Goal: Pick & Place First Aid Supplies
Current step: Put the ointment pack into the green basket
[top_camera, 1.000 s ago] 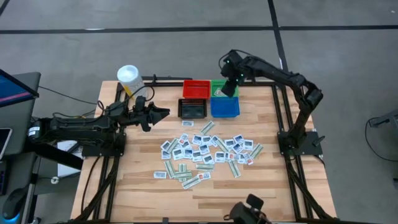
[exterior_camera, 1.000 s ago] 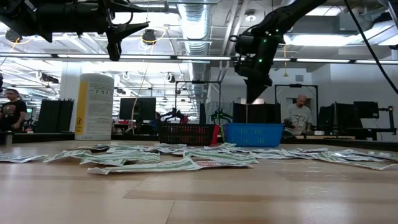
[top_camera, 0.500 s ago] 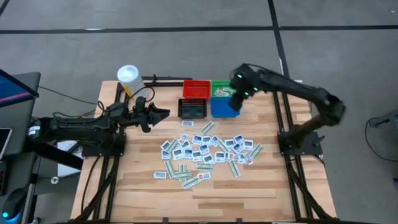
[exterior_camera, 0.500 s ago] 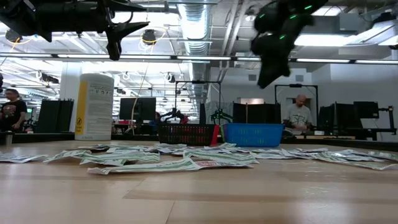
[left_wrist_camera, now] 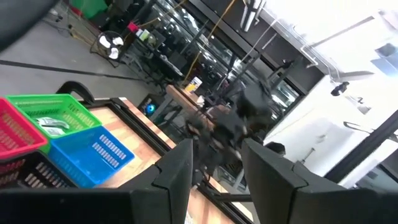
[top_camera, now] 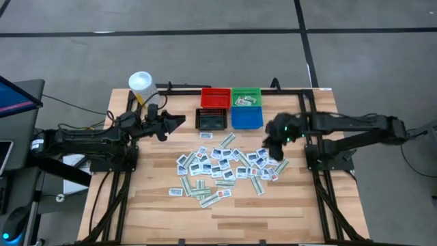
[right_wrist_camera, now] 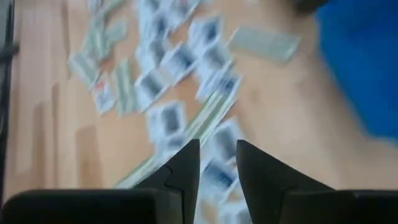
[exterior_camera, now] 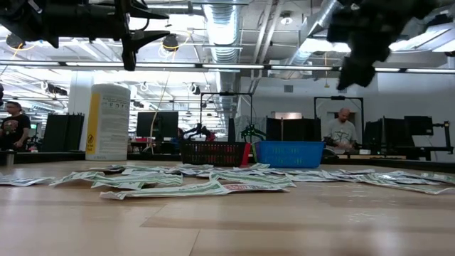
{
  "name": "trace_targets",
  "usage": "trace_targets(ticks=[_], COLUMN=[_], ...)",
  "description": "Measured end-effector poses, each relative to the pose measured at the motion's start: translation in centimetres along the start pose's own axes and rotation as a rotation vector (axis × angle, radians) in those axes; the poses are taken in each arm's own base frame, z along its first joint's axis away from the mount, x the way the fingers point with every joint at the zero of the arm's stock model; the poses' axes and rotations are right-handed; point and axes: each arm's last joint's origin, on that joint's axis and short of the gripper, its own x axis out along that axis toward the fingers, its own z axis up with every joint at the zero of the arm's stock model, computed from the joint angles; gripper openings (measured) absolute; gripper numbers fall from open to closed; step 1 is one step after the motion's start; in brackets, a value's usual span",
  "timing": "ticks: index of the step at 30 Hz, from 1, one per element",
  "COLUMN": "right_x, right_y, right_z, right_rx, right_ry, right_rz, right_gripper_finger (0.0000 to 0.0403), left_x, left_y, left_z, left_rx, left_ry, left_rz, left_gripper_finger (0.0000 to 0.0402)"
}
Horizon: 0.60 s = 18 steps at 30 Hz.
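Right gripper (top_camera: 271,147) hangs over the right edge of the scattered first aid supplies (top_camera: 222,166) in the high view, its arm stretched in from the table's right side. The packets lie loose on the wooden table (top_camera: 157,205), in front of four small bins: red bin (top_camera: 215,97), green bin (top_camera: 246,96), black bin (top_camera: 211,119) and blue bin (top_camera: 246,117). A few packets lie in the green bin. The left gripper (top_camera: 174,124) waits above the table's left part, near a white tub (top_camera: 141,85).

From the low view, the right gripper (exterior_camera: 353,71) hangs high above the packets (exterior_camera: 192,181), clear of them.

The left wrist view shows the left gripper's fingers (left_wrist_camera: 177,174) spread, nothing between them.

The right wrist view shows the right gripper's fingers (right_wrist_camera: 183,168) with a narrow gap, empty, above blurred packets (right_wrist_camera: 168,68).
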Motion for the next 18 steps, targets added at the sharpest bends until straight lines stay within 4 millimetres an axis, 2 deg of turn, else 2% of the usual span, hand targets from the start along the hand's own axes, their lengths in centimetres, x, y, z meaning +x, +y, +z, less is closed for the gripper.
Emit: trace_targets(ticks=[10,18], right_x=[4.5,7.0], right_y=[4.4,4.6], right_z=[-4.2,-5.7], right_rx=[-0.097,-0.12], right_ry=[0.295,0.437], right_rz=[0.044,-0.077], right_gripper_finger=[0.01,0.01], left_x=[0.0,0.0], left_y=[0.2,0.2], left_z=[0.2,0.2], left_rx=[0.002,0.002], left_ry=[-0.011,-0.011], left_rz=[0.007,0.007], left_gripper_finger=[0.014,0.014])
